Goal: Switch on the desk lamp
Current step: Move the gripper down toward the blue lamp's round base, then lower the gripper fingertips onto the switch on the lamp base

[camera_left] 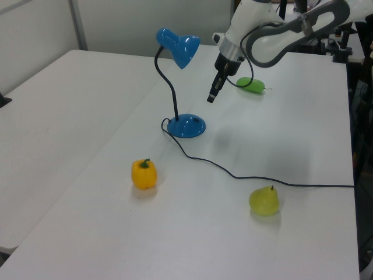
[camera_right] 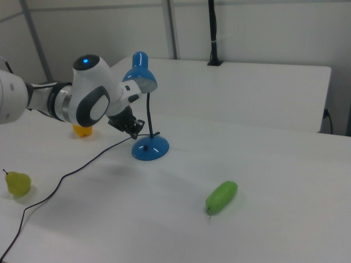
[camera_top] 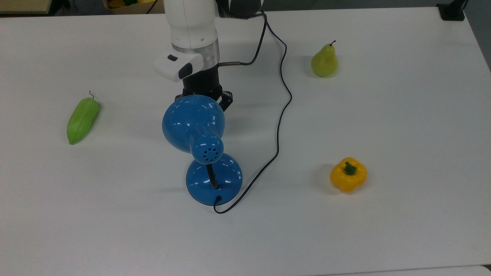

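Note:
The desk lamp stands mid-table, its blue dome shade (camera_top: 193, 122) over a round blue base (camera_top: 214, 178) on a black flexible neck (camera_left: 173, 96). A thin black cord (camera_top: 282, 111) runs from the base to the table's far edge. My gripper (camera_left: 211, 98) hangs shut and tilted in the air, holding nothing. In the left view it is right of the neck, below the shade (camera_left: 178, 48) and above the base (camera_left: 186, 126). From the top view the shade hides the fingertips. In the right view the gripper (camera_right: 137, 130) is just left of the neck.
A green vegetable (camera_top: 83, 120) lies at the top view's left. A pear (camera_top: 324, 61) stands at the far right and a yellow bell pepper (camera_top: 348, 174) at the near right. My white arm (camera_top: 191, 34) reaches in from the far edge beside the cord.

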Robot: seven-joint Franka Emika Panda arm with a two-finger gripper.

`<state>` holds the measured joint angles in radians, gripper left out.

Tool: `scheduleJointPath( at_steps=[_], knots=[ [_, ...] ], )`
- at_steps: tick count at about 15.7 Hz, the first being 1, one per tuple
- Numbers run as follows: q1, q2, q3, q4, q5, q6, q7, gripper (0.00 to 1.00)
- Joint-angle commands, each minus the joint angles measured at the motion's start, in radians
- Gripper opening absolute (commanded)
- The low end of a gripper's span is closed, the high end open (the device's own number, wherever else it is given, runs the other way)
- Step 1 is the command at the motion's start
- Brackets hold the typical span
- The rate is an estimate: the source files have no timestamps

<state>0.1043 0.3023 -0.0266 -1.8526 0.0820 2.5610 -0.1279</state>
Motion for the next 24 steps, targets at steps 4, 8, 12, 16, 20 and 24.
scheduleJointPath(
  at_steps=[4,8,12,16,20,24],
  knots=[
    [0.017,0.086,-0.007,-0.022,0.013,0.220,-0.004,0.00],
    [0.018,0.129,-0.006,-0.010,0.018,0.275,-0.002,0.00],
    [0.023,0.166,-0.006,0.004,0.018,0.327,-0.002,0.00],
    [0.023,0.181,-0.006,0.027,0.018,0.329,-0.004,0.00],
    [0.023,0.189,-0.006,0.027,0.007,0.329,-0.004,0.00],
    [0.023,0.195,-0.006,0.027,0.001,0.329,-0.004,0.00]
  ],
)
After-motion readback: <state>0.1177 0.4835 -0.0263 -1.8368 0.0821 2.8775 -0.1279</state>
